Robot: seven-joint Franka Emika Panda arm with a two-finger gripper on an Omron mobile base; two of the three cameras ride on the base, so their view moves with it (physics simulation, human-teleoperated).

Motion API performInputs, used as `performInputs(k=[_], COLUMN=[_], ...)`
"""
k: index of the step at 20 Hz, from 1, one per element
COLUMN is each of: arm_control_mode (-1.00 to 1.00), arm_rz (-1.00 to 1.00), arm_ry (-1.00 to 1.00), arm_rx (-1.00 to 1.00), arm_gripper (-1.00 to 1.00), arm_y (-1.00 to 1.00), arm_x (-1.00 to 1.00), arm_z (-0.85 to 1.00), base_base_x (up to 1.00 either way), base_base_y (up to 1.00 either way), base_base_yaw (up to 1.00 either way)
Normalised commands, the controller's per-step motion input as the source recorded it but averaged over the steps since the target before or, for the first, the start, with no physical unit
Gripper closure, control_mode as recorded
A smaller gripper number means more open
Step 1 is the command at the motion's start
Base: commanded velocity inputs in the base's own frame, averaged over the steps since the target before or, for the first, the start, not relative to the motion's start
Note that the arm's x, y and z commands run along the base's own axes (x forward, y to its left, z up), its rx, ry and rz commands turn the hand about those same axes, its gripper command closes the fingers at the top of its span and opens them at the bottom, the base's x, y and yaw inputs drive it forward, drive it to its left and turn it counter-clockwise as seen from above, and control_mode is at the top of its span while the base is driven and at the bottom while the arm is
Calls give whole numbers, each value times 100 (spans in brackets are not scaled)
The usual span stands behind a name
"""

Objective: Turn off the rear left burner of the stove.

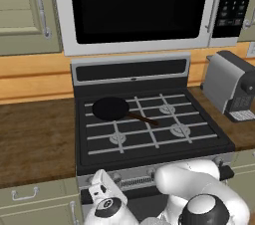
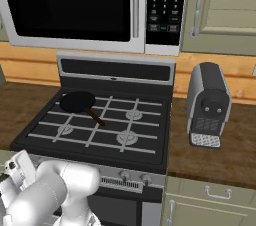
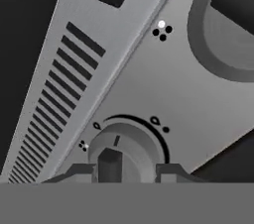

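The stove has a black cooktop with pale grey grates. A black frying pan sits over the rear left burner and hides it. My hand is low at the left end of the silver knob strip. In the hand view my gripper is open, with a round grey knob close between its fingertips; whether they touch it I cannot tell. A second, larger-looking knob lies at the upper right.
A microwave hangs above the stove. A grey coffee machine stands on the right wooden counter. The left counter borders the stove. A slotted vent grille runs beside the knob.
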Motion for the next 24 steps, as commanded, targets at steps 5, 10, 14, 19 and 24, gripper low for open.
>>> performInputs(k=[5,10,14,19,24], arm_control_mode=[-100,-100,-100,-100,-100], arm_rz=[-24,-26,-29,-33,-37], arm_ry=[0,0,0,0,0], arm_rx=[62,66,67,68,71], arm_gripper=[100,100,100,100,100], arm_y=[-39,-42,-34,-36,-39], arm_x=[0,0,0,0,0], arm_z=[20,19,17,14,12], base_base_x=[0,0,0,0,0], base_base_y=[0,0,0,0,0], base_base_yaw=[0,0,0,0,0])
